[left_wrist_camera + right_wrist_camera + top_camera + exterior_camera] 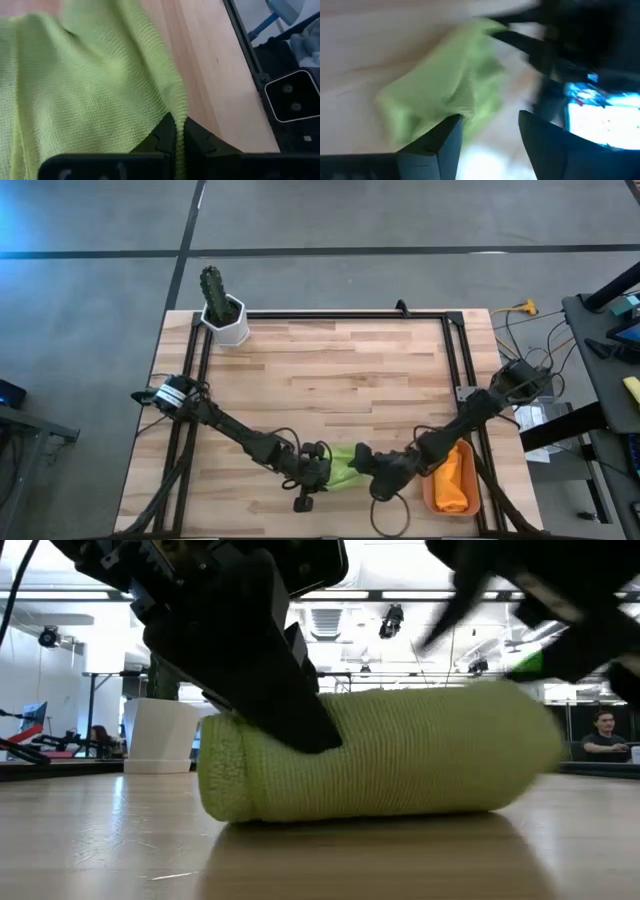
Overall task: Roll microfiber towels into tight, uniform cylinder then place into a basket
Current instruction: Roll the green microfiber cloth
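Two grippers meet at the table's near edge, and between them lies the lime green towel [343, 467], rolled into a squat cylinder; from above we see the left gripper [318, 467] at one end of it and the right gripper [368, 464] at the other. Just beside them, at the right near corner, sits the basket [430, 492] with the orange towel [455, 477] already in it. Most of the wooden table [340, 370] behind them is bare boards, with only the white pot [229, 322] and its cactus at the far left corner.

From table height we see what the overhead camera hides: the roll [380, 765] lies flat on the boards, its long side facing the camera, a dark finger [265, 670] pressed down onto its top. Our left wrist camera shows that gripper's fingers [160, 142] closed tight on a fold of green cloth [90, 85], the table's edge rail close by; the right wrist camera shows its own fingers [445, 137] spread apart, one against the towel [442, 97].
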